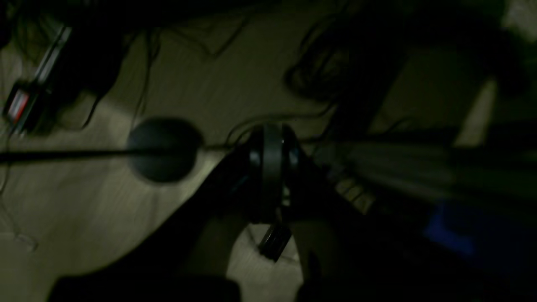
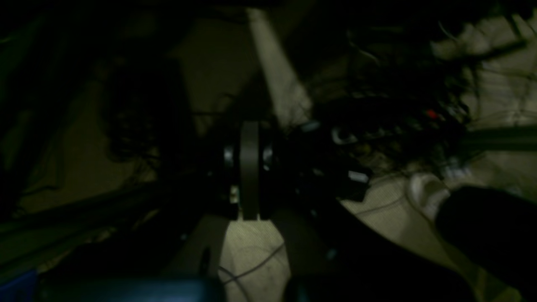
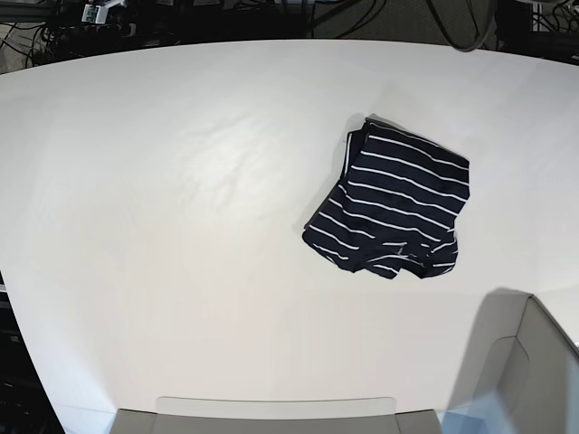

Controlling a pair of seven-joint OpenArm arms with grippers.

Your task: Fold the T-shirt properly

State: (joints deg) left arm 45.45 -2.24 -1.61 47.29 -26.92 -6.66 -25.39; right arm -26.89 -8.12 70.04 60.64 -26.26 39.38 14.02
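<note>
1. From the base view I judge the folding to be still undone: the T-shirt (image 3: pixel 391 201) lies as an irregular, rumpled heap on the white counter (image 3: pixel 181 226), right of centre and toward the far side, with neither arm near it.

2. The heap's near edge looks a little ragged, with a small flap or fold poking out at the near right corner. I would say the shirt still has to be spread flat and folded.

3. Left fingers (image 1: pixel 272 167): the wrist view is dark and blurred, but they appear pressed together with nothing between them. The view shows floor, cables and a round dark base, not the counter, so I take this arm to be off to the side.

4. Right fingers (image 2: pixel 250 167): also pressed together and holding nothing that I can see, with dim floor and a tangle of cables beyond them.

5. Room for moving: the counter is open all round the shirt, widest to the left and near. The far edge and the right edge are nearer to the shirt but apart from it.

6. A pale bin or tray wall (image 3: pixel 534 362) sits at the near right corner; any return reach from that side should pass clear of it.
</note>
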